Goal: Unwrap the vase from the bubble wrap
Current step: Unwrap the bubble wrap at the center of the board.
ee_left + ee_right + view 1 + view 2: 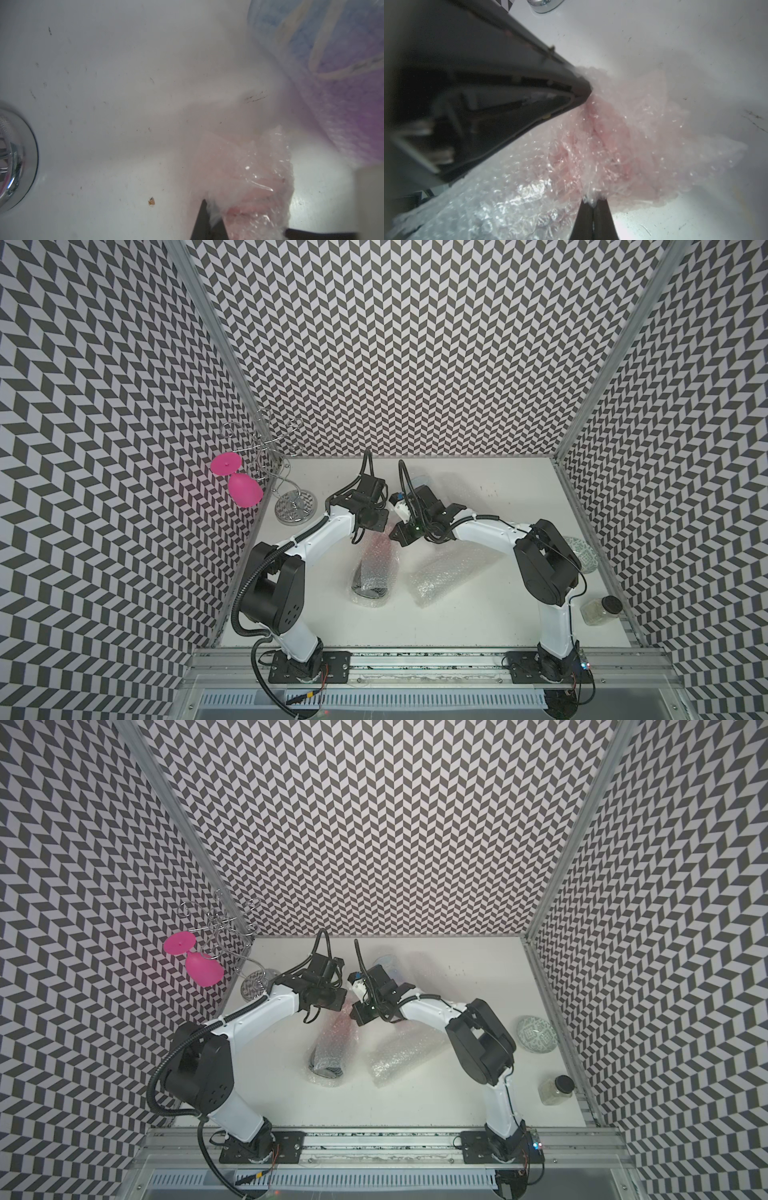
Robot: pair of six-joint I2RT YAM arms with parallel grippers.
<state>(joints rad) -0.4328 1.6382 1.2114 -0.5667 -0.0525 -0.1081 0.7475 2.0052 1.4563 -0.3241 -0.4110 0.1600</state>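
Two hands (209, 214) (593, 209) tip-down, seemingly tight on bubble wrap (623, 135)

Both top views look steeply down from high above the near edge of the desk (457, 626), facing the back wall (395, 344) and taking in the whole workspace (almost the same picture twice). Each wrist view sits very close over the desk, angled down at it; both share the pinkish bubble wrap (623, 145).
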